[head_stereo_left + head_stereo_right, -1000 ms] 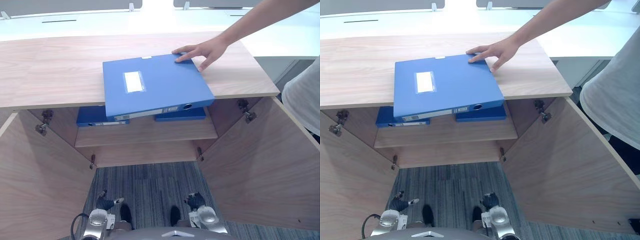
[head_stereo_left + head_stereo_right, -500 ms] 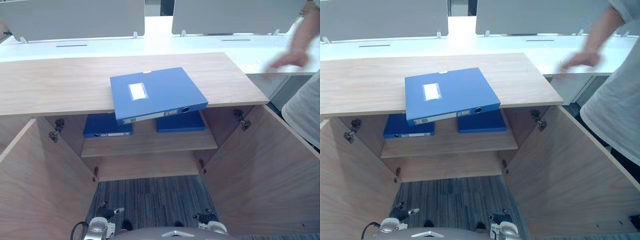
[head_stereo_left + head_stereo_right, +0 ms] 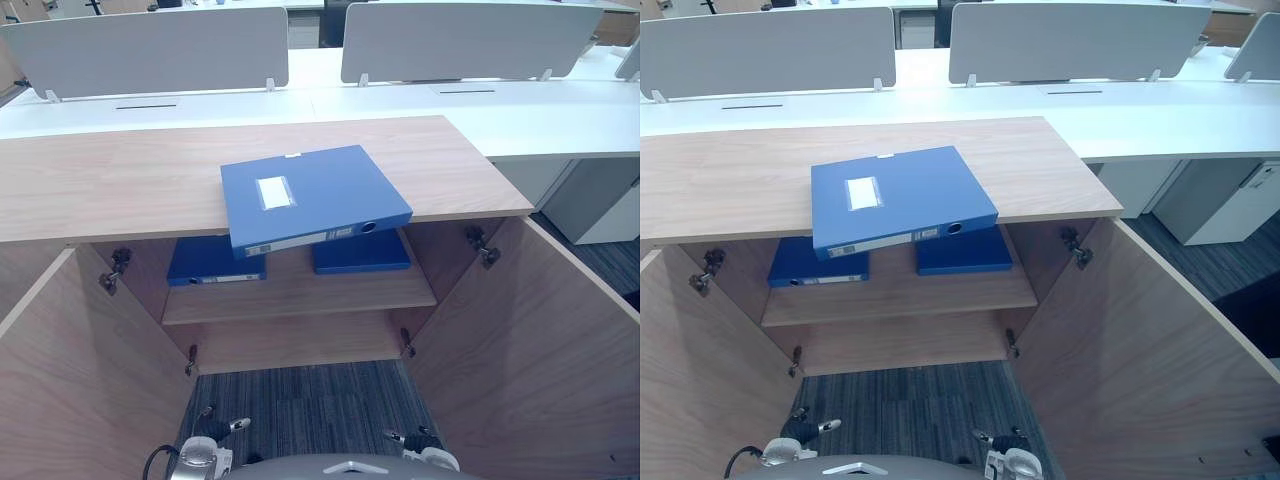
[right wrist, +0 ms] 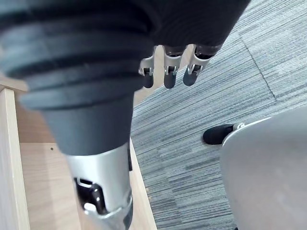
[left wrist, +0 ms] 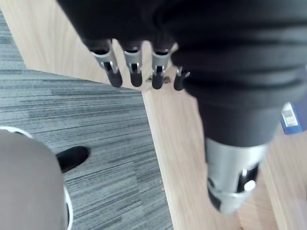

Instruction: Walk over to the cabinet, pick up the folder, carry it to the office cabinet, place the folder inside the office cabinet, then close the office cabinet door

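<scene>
Left hand (image 5: 206, 52) with fingers (image 5: 134, 69) straight and holding nothing, seen against a wooden door panel (image 5: 180, 158) and grey striped carpet (image 5: 105, 129); corner of a blue folder (image 5: 291, 119) beyond

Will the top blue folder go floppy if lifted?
Probably not: the folder looks boxy and thick, so likely stiff. Its smooth cover may be slippery. Its front overhangs the cabinet top, so a forward pull could tip it off.

Head stereo pair looks down, both sharing cabinet (image 3: 120, 180); wrist views close, facing floor (image 5: 72, 115).
</scene>
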